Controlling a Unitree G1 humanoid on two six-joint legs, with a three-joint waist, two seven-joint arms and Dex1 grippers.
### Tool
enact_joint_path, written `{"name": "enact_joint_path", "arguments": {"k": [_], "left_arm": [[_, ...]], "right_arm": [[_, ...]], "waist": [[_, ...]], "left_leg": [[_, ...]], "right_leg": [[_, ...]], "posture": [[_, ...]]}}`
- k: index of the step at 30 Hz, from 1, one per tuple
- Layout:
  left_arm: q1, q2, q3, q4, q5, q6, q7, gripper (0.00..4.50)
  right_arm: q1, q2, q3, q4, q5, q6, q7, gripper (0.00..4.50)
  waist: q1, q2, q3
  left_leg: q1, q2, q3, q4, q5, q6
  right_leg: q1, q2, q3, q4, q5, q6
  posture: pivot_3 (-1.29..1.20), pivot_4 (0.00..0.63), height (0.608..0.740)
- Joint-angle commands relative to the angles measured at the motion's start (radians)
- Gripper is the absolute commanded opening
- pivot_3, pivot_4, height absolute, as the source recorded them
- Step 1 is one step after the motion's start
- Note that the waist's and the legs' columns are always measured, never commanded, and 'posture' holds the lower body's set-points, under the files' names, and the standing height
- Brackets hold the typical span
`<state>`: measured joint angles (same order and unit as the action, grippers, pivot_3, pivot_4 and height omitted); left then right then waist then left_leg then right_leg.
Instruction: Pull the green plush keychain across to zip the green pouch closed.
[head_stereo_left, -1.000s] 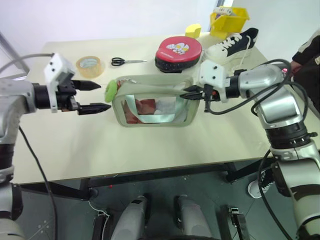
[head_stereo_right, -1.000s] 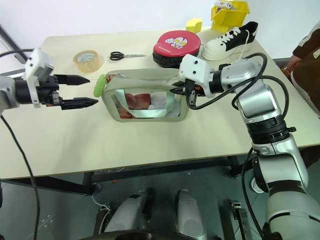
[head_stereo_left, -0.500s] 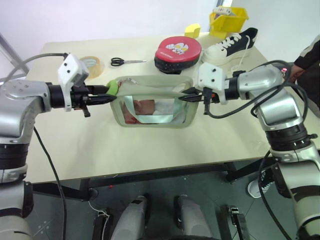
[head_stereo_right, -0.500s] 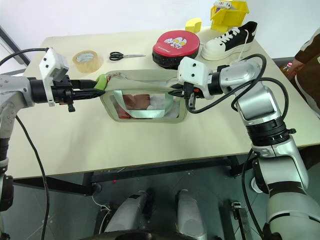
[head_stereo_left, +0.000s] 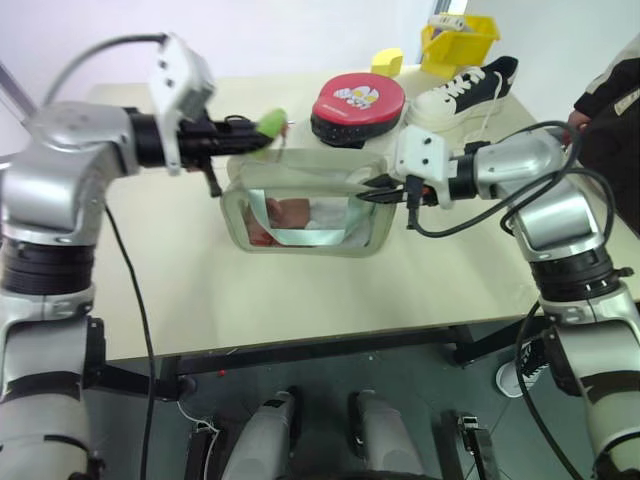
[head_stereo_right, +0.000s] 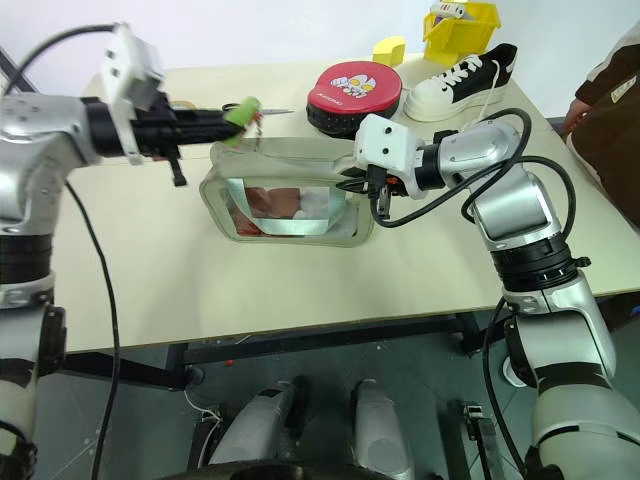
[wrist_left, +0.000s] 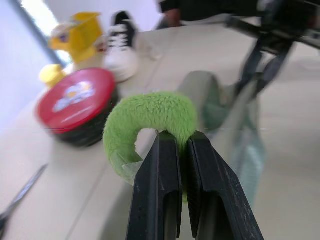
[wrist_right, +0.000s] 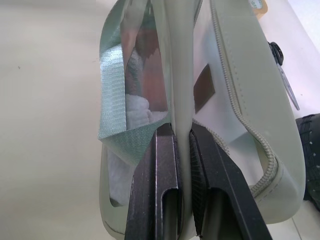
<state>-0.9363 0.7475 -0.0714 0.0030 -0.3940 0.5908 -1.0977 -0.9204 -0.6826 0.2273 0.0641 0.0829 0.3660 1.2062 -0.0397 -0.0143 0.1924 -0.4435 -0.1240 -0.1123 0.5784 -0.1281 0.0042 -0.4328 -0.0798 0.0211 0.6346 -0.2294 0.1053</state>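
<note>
The green pouch (head_stereo_left: 300, 215) stands on the table with red items behind its clear window. My left gripper (head_stereo_left: 262, 125) is shut on the green plush keychain (wrist_left: 150, 112), a lime fuzzy ring held above the pouch's top left part. The zipper track (wrist_right: 240, 95) runs along the pouch's top edge. At the pouch's right end, my right gripper (head_stereo_left: 375, 190) is shut on the pouch's fabric edge (wrist_right: 181, 75), holding that end.
A round red-and-black pad (head_stereo_left: 355, 105) lies just behind the pouch. Farther back are a white and black shoe (head_stereo_left: 465, 85), a yellow block (head_stereo_left: 386, 62) and a yellow bin (head_stereo_left: 455, 40). Scissors (head_stereo_right: 275, 111) lie behind my left gripper. A person (head_stereo_left: 612, 110) stands at the right edge.
My left gripper closed on the green plush keychain, then rose and moved right along the pouch's top with it. The right gripper kept still on the pouch's end.
</note>
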Motion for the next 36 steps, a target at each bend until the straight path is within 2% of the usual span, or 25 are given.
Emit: {"name": "enact_joint_path", "arguments": {"k": [1,5,6,8,14,17,21,26,30,36], "left_arm": [[0.006,0.007,-0.039,0.014,0.073,-0.102,-0.017,0.08],[0.009,-0.004,-0.095,0.083,0.163,-0.222,-0.026,0.08],[0.004,-0.002,-0.092,0.091,0.159,-0.225,-0.04,0.74],[-0.005,0.005,-0.085,0.099,0.153,-0.228,-0.064,1.47],[-0.039,0.045,-0.046,0.095,0.126,-0.171,-0.093,4.46],[-0.055,0.103,-0.029,0.083,0.115,-0.141,-0.139,4.46],[-0.041,0.233,0.012,0.092,0.103,-0.131,-0.225,4.46],[0.0,0.266,0.051,0.142,0.122,-0.149,-0.194,4.46],[0.1,0.251,0.067,0.16,0.129,-0.165,-0.167,4.46],[0.126,0.135,0.061,0.185,0.136,-0.17,-0.076,4.46]], "right_arm": [[-0.032,0.005,-0.006,-0.003,-0.001,-0.016,-0.005,0.0],[-0.022,0.006,-0.009,-0.026,0.003,-0.008,-0.012,0.0],[-0.021,0.008,-0.009,-0.026,0.003,-0.007,-0.014,0.0],[-0.02,0.009,-0.01,-0.024,0.005,-0.007,-0.017,0.0],[-0.028,0.021,-0.007,-0.017,0.009,0.001,-0.022,0.0],[-0.034,0.022,-0.008,-0.011,0.009,0.0,-0.017,0.0],[-0.038,0.02,-0.009,-0.004,0.009,-0.002,-0.011,0.0],[-0.038,0.016,-0.006,-0.001,0.007,0.003,-0.005,0.0],[-0.047,0.022,-0.003,0.001,0.005,0.01,-0.007,0.0],[-0.047,0.024,-0.003,-0.015,0.004,0.025,-0.009,0.0]], "waist": [[-0.002,0.0,0.0],[0.0,0.0,0.0],[0.001,0.0,0.0],[0.0,0.0,0.0],[-0.004,0.0,0.0],[-0.005,0.0,0.0],[-0.006,0.0,0.0],[-0.001,0.0,0.0],[-0.003,0.0,0.0],[0.003,0.0,0.0]], "left_leg": [[0.0,0.0,0.0,0.0,0.0,0.0],[0.0,0.0,0.0,0.0,0.0,0.0],[0.0,0.0,0.0,0.0,0.0,0.0],[0.0,0.0,0.0,0.0,0.0,0.0],[0.0,0.0,0.0,0.0,0.0,0.0],[0.0,0.0,0.0,0.0,0.0,0.0],[0.0,0.0,0.0,-0.001,0.0,0.0],[0.0,0.0,0.0,0.0,0.0,0.0],[0.001,0.0,0.0,-0.001,0.0,0.0],[0.0,0.0,0.0,0.0,0.0,0.0]], "right_leg": [[0.0,0.0,0.0,0.0,0.0,0.0],[0.0,0.0,0.0,0.0,0.0,0.0],[0.0,0.0,0.0,0.0,0.0,0.0],[0.0,0.0,0.0,0.0,0.0,0.0],[0.0,0.0,0.0,0.0,0.0,0.0],[-0.001,0.0,0.0,0.0,0.0,0.0],[-0.001,0.001,0.001,0.0,0.0,0.0],[0.0,0.0,0.0,0.0,0.0,0.0],[0.0,0.0,0.0,0.0,0.0,0.0],[0.0,0.0,0.0,0.0,0.0,0.0]], "posture": [[0.0,0.15,0.74],[0.0,0.15,0.74],[0.0,0.15,0.74],[0.0,0.15,0.74],[0.0,0.15,0.74],[0.0,0.15,0.74],[0.0,0.15,0.74],[0.0,0.15,0.74],[0.0,0.15,0.74],[0.0,0.15,0.74]]}}
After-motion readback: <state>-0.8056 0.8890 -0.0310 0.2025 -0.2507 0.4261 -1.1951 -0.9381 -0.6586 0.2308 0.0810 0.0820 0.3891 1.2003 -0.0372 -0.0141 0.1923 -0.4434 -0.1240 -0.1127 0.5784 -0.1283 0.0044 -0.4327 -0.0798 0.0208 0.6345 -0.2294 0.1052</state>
